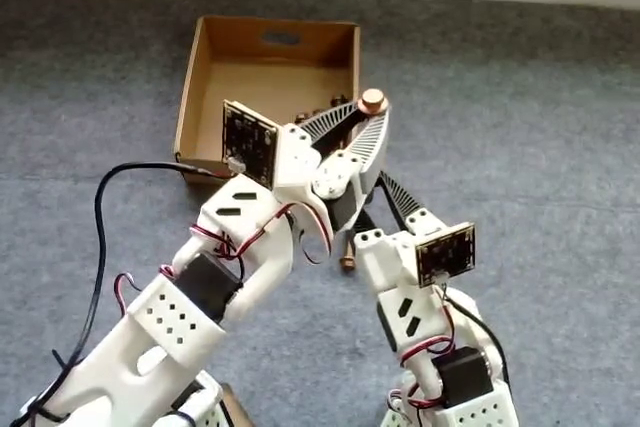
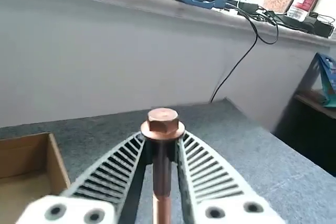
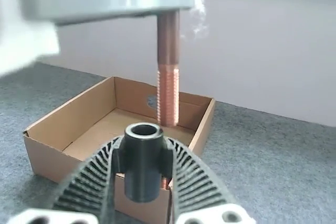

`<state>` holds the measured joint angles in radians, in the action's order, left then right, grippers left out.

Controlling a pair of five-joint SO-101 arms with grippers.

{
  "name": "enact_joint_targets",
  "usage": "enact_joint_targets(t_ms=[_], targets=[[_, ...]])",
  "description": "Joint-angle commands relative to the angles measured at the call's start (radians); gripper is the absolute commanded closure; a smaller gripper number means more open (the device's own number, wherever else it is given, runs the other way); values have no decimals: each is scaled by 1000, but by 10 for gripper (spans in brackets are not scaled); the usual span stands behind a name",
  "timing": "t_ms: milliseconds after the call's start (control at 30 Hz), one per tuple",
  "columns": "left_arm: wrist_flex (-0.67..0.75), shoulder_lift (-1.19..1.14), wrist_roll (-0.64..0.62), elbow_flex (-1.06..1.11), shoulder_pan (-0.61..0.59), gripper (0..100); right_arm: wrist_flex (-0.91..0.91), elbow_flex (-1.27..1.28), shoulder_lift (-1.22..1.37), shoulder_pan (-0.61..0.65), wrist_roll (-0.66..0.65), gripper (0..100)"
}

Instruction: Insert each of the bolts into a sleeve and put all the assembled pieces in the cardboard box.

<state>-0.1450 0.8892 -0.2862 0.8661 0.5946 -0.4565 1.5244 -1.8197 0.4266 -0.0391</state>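
High view puts the cardboard box [image 1: 195,97] in the upper left of centre on the grey table [image 1: 530,127], with the left gripper [image 1: 360,127] just at its right wall and the right arm rising from the lower right of the frame. Left wrist view shows the left gripper [image 2: 161,142] closed tight on a copper bolt [image 2: 163,121], its ribbed fingers [image 2: 113,163] pinching the shank right under the hexagonal head. In the right wrist view the right gripper [image 3: 143,148] is clamped on a dark sleeve [image 3: 142,177], held upright with its bore open upward. The bolt [image 3: 168,77] hangs threaded end down, close above the sleeve's mouth but possibly a little behind it; whether they line up is hard to judge. The box [image 3: 68,124] sits beyond them.
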Motion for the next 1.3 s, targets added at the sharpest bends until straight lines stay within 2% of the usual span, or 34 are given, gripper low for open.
enact_joint_targets(t_ms=[0, 133, 367, 1067, 1267], targets=[[23, 33, 3, -76, 8, 991, 22, -7, -13, 4, -8, 992], [20, 39, 3, -74, 7, 991, 22, -7, -13, 4, -8, 992], [-118, 41, 8, -102, 4, 991, 22, -7, -13, 2, -8, 992], [-126, 41, 8, -104, -5, 991, 22, -7, -13, 2, -8, 992], [-210, 41, 8, -151, -5, 991, 22, -7, -13, 2, -8, 992]])
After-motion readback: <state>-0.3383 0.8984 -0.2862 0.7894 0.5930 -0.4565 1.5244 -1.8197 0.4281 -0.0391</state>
